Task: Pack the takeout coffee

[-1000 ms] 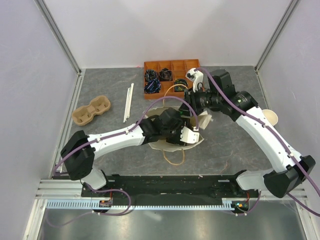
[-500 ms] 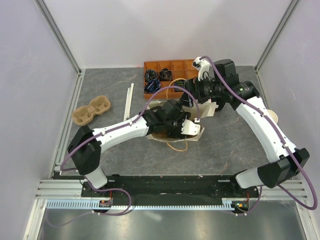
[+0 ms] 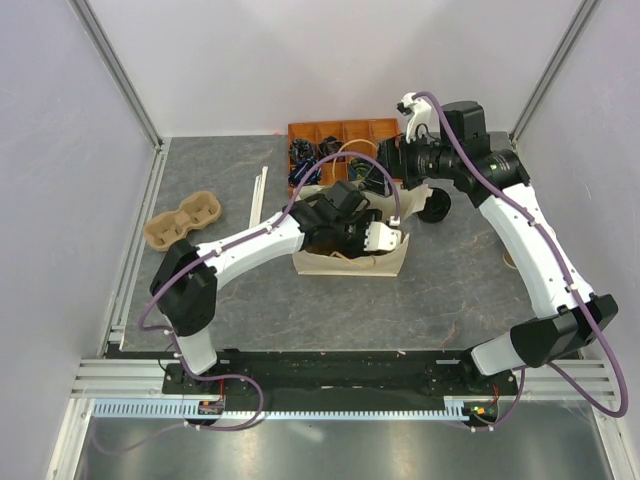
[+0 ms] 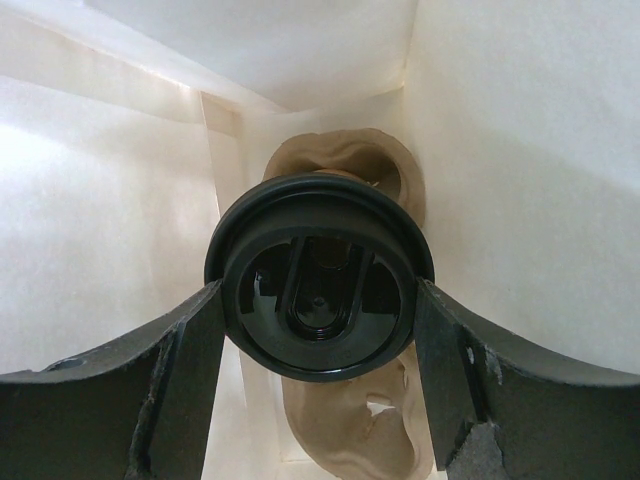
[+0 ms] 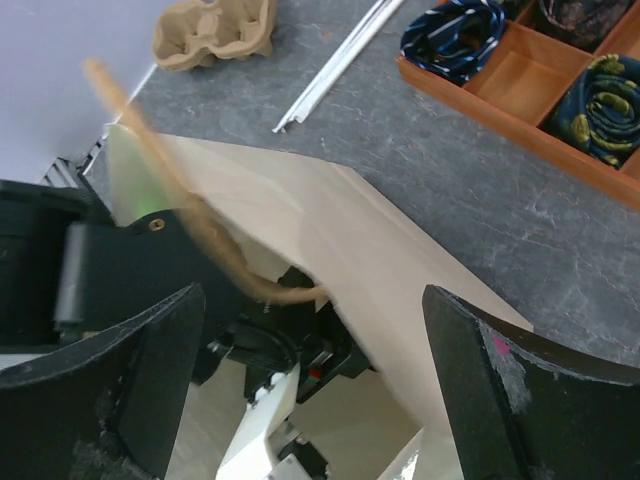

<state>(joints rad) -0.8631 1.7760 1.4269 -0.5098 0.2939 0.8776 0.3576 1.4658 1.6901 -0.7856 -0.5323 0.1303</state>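
Note:
In the left wrist view the takeout coffee [image 4: 318,290] shows its round black lid from above, deep inside the white paper bag [image 4: 520,150]. My left gripper [image 4: 320,300] is shut on it, one finger against each side of the lid. Below the cup a brown pulp carrier [image 4: 345,430] lies on the bag's floor. From above, the left arm reaches into the bag [image 3: 385,262] and its gripper [image 3: 345,235] is mostly hidden there. My right gripper [image 5: 320,385] hangs open above the bag's mouth [image 5: 380,260], holding nothing. The bag's twine handle [image 5: 150,150] is a loose blur.
An orange compartment tray [image 3: 340,135] with dark coiled items stands at the back. White straws [image 3: 257,200] and a second pulp carrier [image 3: 183,220] lie at the left. The right arm [image 3: 520,230] arches over the right side.
My right gripper has opened, let go of the bag's handle and lifted back toward the tray. The left arm has pushed further back with the bag, the coffee still in its grip.

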